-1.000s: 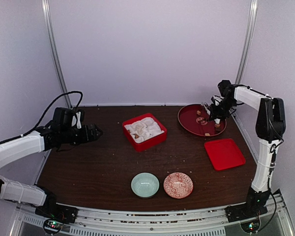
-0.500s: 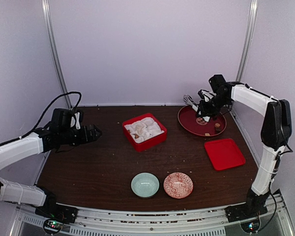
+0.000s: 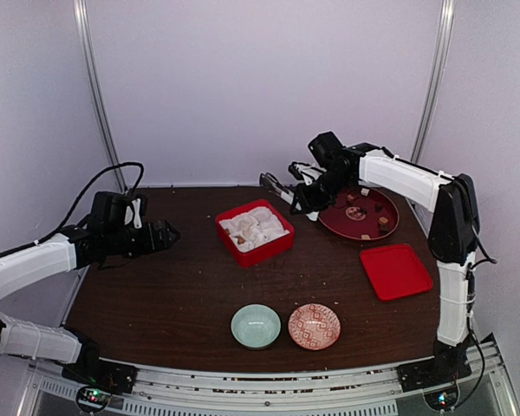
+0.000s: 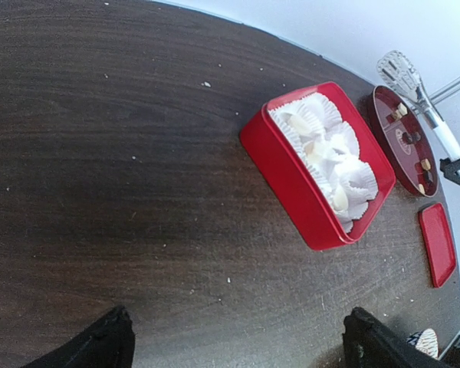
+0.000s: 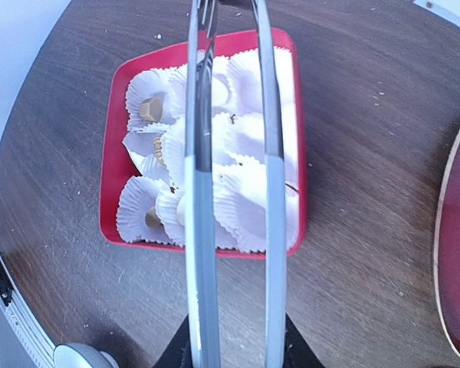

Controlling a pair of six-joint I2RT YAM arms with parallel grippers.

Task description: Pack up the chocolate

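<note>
Pale walls enclose a dark wooden surface where chocolate sits on a round red plate at the far right corner, right gripper jaws grasping silver tongs, left gripper jaws released.

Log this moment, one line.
left claw: open, empty | right claw: shut on tongs, tips near red box | chocolate: on round tray, few in box | tong load: unclear

A dark brown wooden table is marked by grain. White crinkled paper cups are set off against a glossy red square box. Small tan chocolate pieces are seen. A pale green round bowl is plain; a red-and-white round bowl is densely patterned.
</note>
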